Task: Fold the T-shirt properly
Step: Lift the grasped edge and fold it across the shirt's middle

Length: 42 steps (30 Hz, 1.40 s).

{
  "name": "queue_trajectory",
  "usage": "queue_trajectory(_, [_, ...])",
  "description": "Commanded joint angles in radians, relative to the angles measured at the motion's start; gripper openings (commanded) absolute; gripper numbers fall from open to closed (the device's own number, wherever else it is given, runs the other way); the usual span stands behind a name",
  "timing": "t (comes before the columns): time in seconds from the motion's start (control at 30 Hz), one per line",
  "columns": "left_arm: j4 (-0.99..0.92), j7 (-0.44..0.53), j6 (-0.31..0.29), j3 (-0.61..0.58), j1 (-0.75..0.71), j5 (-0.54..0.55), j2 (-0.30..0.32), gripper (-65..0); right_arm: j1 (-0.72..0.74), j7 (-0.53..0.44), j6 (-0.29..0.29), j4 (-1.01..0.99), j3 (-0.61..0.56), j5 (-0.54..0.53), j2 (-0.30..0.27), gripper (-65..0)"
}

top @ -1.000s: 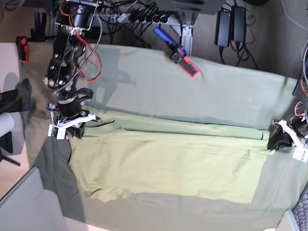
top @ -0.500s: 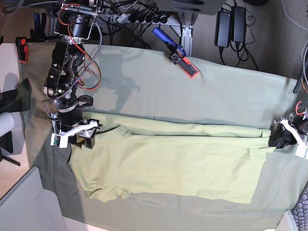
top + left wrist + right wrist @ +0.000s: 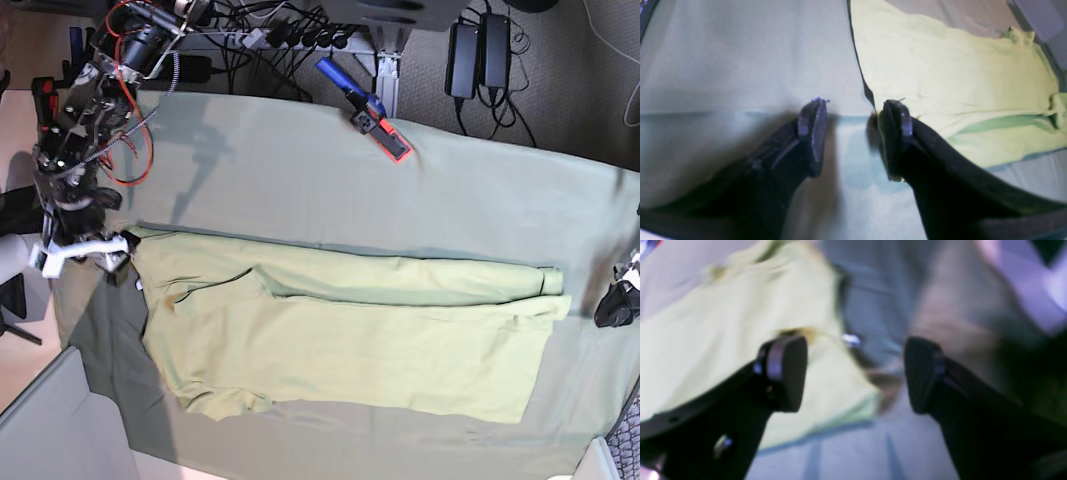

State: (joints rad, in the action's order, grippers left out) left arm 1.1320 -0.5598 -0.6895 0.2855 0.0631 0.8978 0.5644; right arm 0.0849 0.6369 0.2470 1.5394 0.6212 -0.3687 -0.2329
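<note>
The pale yellow-green T-shirt (image 3: 350, 330) lies flat across the grey-green table cloth (image 3: 400, 190), its upper long edge folded over toward the middle. My right gripper (image 3: 85, 248) hovers just off the shirt's left end. In the right wrist view it (image 3: 855, 373) is open and empty, with the shirt (image 3: 723, 323) under its left finger. My left gripper (image 3: 612, 305) is off the shirt's right end. In the left wrist view it (image 3: 853, 133) is open and empty, the shirt's (image 3: 957, 66) edge beside its right finger. A small white tag is visible at the shirt's left end.
A red and blue tool (image 3: 375, 115) lies at the cloth's back edge. Power bricks (image 3: 480, 50) and cables sit behind the table. A grey panel (image 3: 60, 430) stands at the front left corner. A red clamp (image 3: 45, 100) is at the far left.
My right gripper let go of the shirt's left end and drew back to the left. My left gripper moved right, away from the shirt's hem. The folded edge now rests flat.
</note>
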Motion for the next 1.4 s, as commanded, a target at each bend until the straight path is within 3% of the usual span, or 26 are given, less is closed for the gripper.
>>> queue_trajectory(0.0, [0.015,0.012,-0.009,0.008,0.012,0.024,0.019,-34.2,0.002,-0.016,-0.012,-0.001,0.022,-0.03,-0.013,-20.7])
queue_trajectory(0.2, [0.015,0.001,-0.009,0.008,0.011,0.056,0.003,-34.2,-0.008,-0.073,-0.01,-0.158,0.039,-0.127,0.013,-20.7])
queue_trajectory(0.3, [0.015,0.0,-0.009,0.008,0.011,0.056,-0.006,-34.2,-0.003,-0.106,0.03,-0.201,0.026,-0.137,0.042,-20.8])
queue_trajectory(0.5, [0.015,-0.006,-0.009,0.008,0.007,0.056,-0.007,-34.3,0.006,-0.113,0.03,-0.203,0.018,-0.139,0.109,-21.2])
queue_trajectory(0.57, [0.015,-0.008,-0.009,0.008,-0.006,0.073,-0.007,-34.3,0.015,-0.122,0.03,-0.203,0.018,-0.136,0.119,-26.5])
queue_trajectory(0.77, [0.015,-0.016,-0.009,0.009,-0.066,0.126,-0.011,-34.3,0.051,-0.121,0.031,-0.203,0.018,-0.135,0.122,-56.2])
queue_trajectory(0.87, [0.015,-0.018,-0.009,0.009,-0.075,0.136,-0.033,-34.2,0.053,-0.121,0.031,-0.203,0.018,-0.132,0.122,-65.0])
queue_trajectory(1.37, [0.014,-0.035,-0.009,0.002,-0.085,0.138,-0.177,-34.2,0.053,-0.116,0.031,-0.203,0.018,-0.106,0.122,-65.0])
